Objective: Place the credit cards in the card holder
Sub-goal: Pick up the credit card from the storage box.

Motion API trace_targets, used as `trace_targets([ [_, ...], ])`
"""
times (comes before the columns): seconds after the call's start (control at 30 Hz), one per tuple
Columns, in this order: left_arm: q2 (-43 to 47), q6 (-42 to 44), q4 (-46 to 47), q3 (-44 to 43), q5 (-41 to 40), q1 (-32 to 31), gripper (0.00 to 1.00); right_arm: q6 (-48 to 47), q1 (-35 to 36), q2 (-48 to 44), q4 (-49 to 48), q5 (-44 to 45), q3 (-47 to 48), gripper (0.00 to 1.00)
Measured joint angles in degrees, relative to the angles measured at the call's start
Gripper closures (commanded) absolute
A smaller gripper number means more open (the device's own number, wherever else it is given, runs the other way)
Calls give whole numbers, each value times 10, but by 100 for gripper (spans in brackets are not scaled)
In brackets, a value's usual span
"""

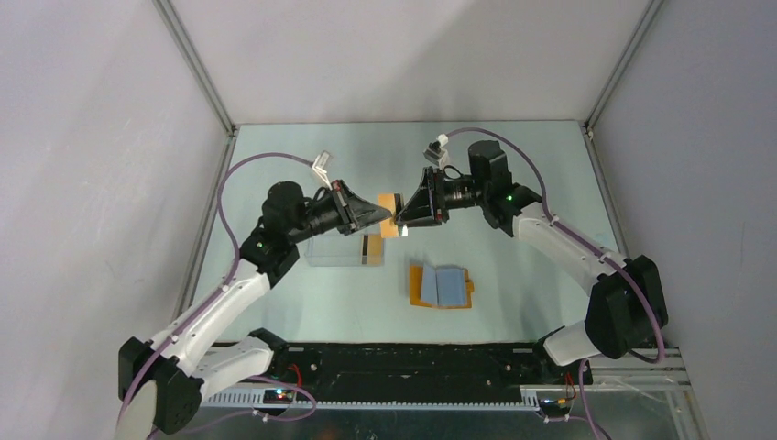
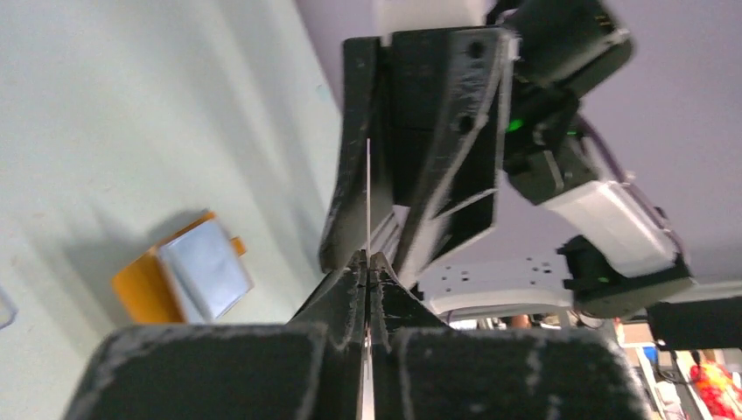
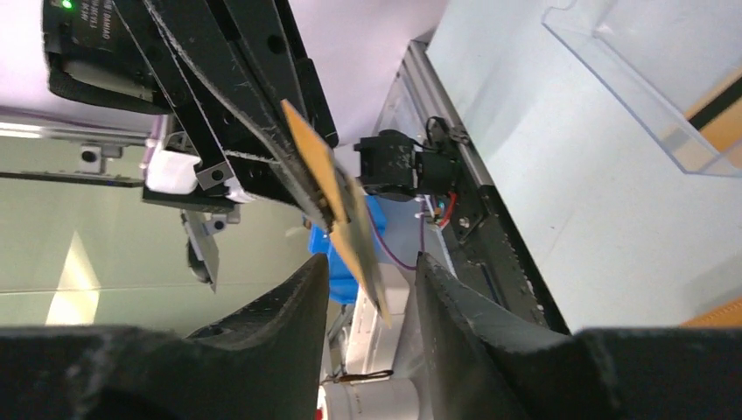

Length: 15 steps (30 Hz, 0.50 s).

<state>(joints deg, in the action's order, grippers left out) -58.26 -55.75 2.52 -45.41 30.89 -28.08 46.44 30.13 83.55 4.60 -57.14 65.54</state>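
My left gripper (image 1: 390,218) is shut on one of the credit cards (image 1: 388,202), a thin tan-orange card held above the table. In the left wrist view that card (image 2: 368,197) shows edge-on, rising from the pinched fingertips (image 2: 359,271). My right gripper (image 3: 372,267) faces it tip to tip and stands open. The card (image 3: 337,197) hangs tilted between its two fingers (image 3: 308,293) and touches neither. The card holder (image 1: 442,286) lies open on the table, blue panels up, in front of both grippers. More cards (image 1: 373,249) sit in a clear case.
The clear plastic case (image 1: 337,249) lies on the table under the left arm; in the right wrist view it (image 3: 643,83) is at the upper right. The arm bases and a black rail (image 1: 412,362) line the near edge. Grey walls enclose the table.
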Motion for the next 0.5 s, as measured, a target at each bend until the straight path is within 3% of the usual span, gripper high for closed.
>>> trace_targets([
  [0.17,11,-30,56,0,24,0,100,45,0,-1,-67,-25,-8,67],
  [0.33,11,-47,76,7,30,2,100,74,2,-1,-110,-40,-9,93],
  [0.37,10,-49,77,8,30,2,91,78,2,-1,-114,-43,-9,96],
  [0.4,10,-49,77,9,30,2,71,82,2,-1,-119,-47,-9,100],
  [0.47,10,-55,81,15,30,4,49,83,2,-2,-123,-50,-9,100],
  [0.5,10,-56,82,19,31,4,44,80,2,-3,-121,-49,-9,100],
])
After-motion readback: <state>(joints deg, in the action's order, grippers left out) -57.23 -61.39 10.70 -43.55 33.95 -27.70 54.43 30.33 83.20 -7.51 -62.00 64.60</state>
